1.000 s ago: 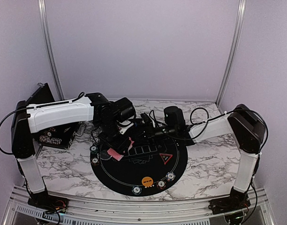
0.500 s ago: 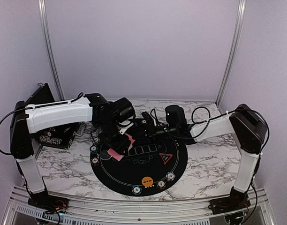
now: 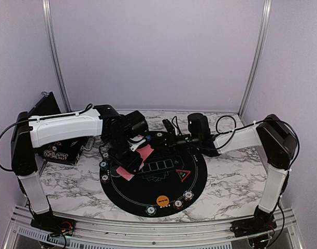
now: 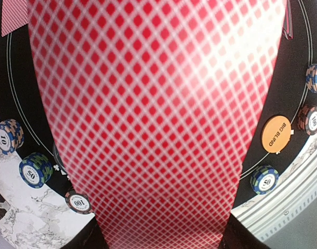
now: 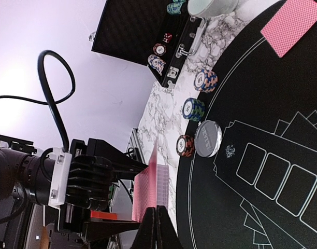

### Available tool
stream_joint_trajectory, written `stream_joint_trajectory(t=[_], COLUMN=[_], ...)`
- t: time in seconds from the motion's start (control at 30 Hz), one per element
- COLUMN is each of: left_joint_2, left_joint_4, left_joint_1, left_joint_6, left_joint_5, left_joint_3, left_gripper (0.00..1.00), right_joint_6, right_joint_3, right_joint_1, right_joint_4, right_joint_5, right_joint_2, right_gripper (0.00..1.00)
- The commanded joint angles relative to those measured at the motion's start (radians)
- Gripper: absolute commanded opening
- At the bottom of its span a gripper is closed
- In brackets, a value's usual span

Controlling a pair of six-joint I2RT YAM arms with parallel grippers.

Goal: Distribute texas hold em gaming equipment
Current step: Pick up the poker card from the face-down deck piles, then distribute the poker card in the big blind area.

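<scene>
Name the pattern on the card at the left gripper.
Red-and-white diamond lattice on the card, clearest in the left wrist view.

right gripper (image 5: 157, 228) closed at bottom centre, left gripper (image 5: 140, 196) lower left clamping red-backed cards (image 5: 150, 181) edge-on, three poker chips (image 5: 193, 109) along mat (image 5: 262, 104) edge

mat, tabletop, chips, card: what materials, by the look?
Mat: black, matte, thin and flat with white printed lines; likely felt or rubber.
Tabletop: white with grey veins; marble look, possibly a printed laminate.
Chips: striped rims, round number labels; plastic or clay composite.
Card: red diamond back with glare; coated paper or plastic.
</scene>
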Motion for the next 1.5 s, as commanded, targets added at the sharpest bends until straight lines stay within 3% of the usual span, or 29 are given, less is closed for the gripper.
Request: stream_joint_trajectory(t=[0.0, 1.03, 1.47], left_joint_2=[-0.040, -0.088, -0.104], left_joint_4=[-0.037, -0.027, -0.028], left_joint_1=[0.003, 0.040, 0.063], left_joint_6=[0.006, -0.013, -0.012], left_joint_5=[0.019, 0.006, 0.009], left_joint_3=[-0.003, -0.054, -0.061], left_gripper=[0.52, 0.52, 0.52], right_joint_6=[-0.025, -0.094, -0.140], right_joint_3=[-0.002, -0.141, -0.130], right_joint_1=[-0.023, -0.139, 0.006], right_joint_4=[-0.012, -0.059, -0.094], right_joint_5=[0.005, -0.005, 0.011], right_joint_2=[-0.042, -0.112, -0.043], right_gripper=[0.00, 0.00, 0.00])
